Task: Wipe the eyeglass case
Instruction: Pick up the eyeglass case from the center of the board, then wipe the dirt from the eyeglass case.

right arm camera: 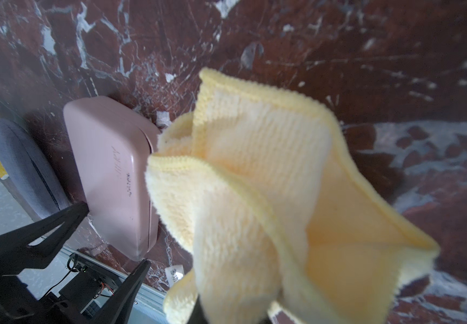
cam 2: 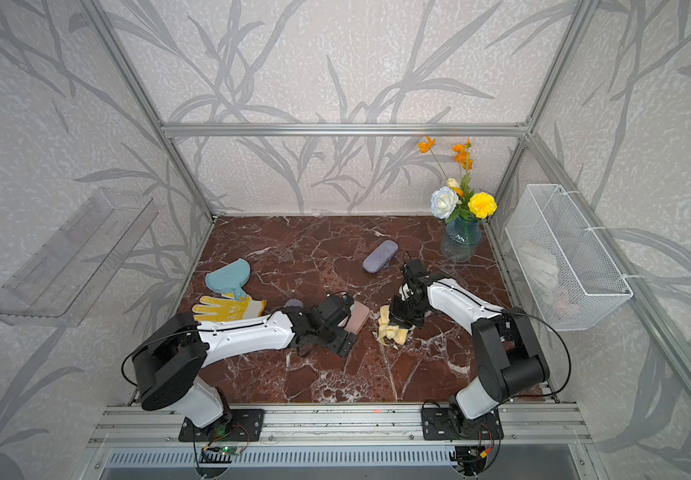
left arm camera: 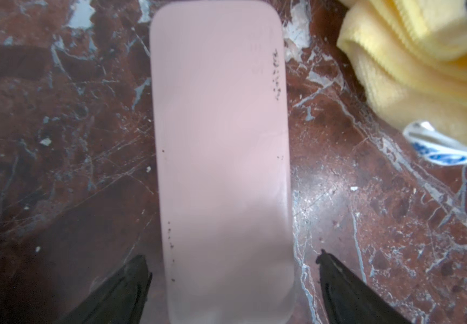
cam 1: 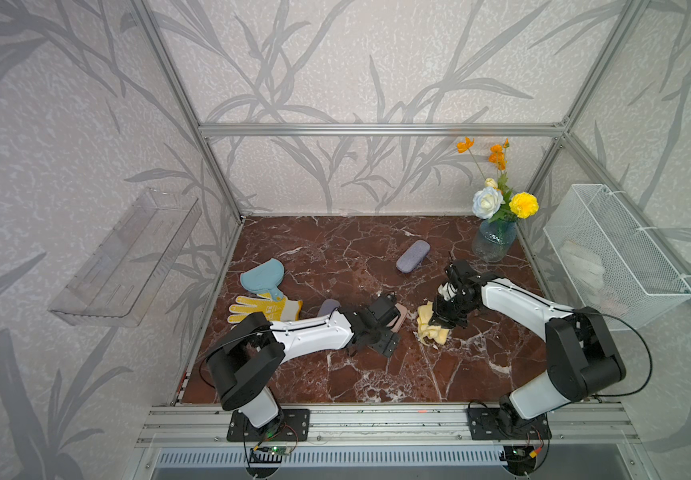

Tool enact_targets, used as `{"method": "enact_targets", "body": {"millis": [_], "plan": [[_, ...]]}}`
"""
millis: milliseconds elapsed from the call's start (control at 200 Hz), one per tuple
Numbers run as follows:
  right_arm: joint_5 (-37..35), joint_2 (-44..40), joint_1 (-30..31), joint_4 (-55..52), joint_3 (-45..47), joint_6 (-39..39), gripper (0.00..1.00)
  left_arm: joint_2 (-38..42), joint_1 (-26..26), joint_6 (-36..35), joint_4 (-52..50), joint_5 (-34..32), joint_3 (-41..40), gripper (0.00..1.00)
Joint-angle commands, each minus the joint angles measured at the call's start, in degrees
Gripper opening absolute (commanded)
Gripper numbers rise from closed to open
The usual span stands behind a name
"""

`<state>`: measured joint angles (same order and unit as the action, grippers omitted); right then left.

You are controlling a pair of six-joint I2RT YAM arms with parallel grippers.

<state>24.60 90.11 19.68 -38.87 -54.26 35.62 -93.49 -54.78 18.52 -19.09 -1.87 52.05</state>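
The left gripper (left arm camera: pixel 232 255) stands wide, one finger on either side of the near end of the pink eyeglass case (left arm camera: pixel 221 140) with a gap showing on both sides, so nothing is clamped. The case lies flat and closed on the marble tabletop (cam 1: pixel 335 374), with dark specks (left arm camera: pixel 276 73) along its long edges. Just beside it, the right gripper (cam 1: pixel 439 322) is closed on a bunched yellow microfibre cloth (right arm camera: pixel 254 182), whose folds hang next to the case's edge. This looks like the steadying step before wiping: next, the left jaws should probably close on the case while the cloth is drawn across its top.
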Motion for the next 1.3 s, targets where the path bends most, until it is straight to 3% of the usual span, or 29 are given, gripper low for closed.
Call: {"method": "enact_targets", "body": {"millis": [0, 150, 320, 445, 555, 745, 885, 1080, 1295], "plan": [[1.0, 1.0, 0.4, 0.5, -0.5, 0.3, 0.00, -1.1, -0.4, -2.5, 1.1, -2.5, -1.7, 0.92], [1.2, 1.6, 0.6, 0.2, -1.5, 0.1, 0.00, -0.5, -0.9, -4.8, 2.2, -4.8, -3.2, 0.86], [1.4, 2.2, 1.0, 0.5, -1.8, -0.4, 0.00, 2.4, -1.2, -9.0, 10.1, -5.8, -6.9, 0.75], [-0.3, 0.9, 1.0, -1.3, -2.2, -2.5, 0.00, 4.1, -1.2, -13.0, 14.3, -4.3, -9.1, 0.63], [-4.4, -0.5, 1.0, -4.9, -3.6, -6.0, 0.00, 4.3, -1.2, -15.9, 16.6, -2.4, -10.2, 0.51], [-14.8, -4.1, 1.5, -11.8, -6.6, -12.5, 0.00, 3.3, -1.2, -18.3, 18.1, -1.2, -10.6, 0.49], [-21.1, -6.3, 7.5, -16.4, -9.0, -12.4, 0.00, 3.1, -1.1, -18.9, 19.4, -1.5, -11.3, 0.42], [-15.3, -4.4, 17.9, -10.4, -8.7, -1.1, 0.00, 4.7, -1.1, -21.8, 22.6, 0.7, -14.0, 0.34], [-2.7, 3.6, 21.7, 4.6, -7.3, 9.6, 0.00, 6.7, -1.1, -22.7, 24.6, 1.8, -15.8, 0.34]]}}
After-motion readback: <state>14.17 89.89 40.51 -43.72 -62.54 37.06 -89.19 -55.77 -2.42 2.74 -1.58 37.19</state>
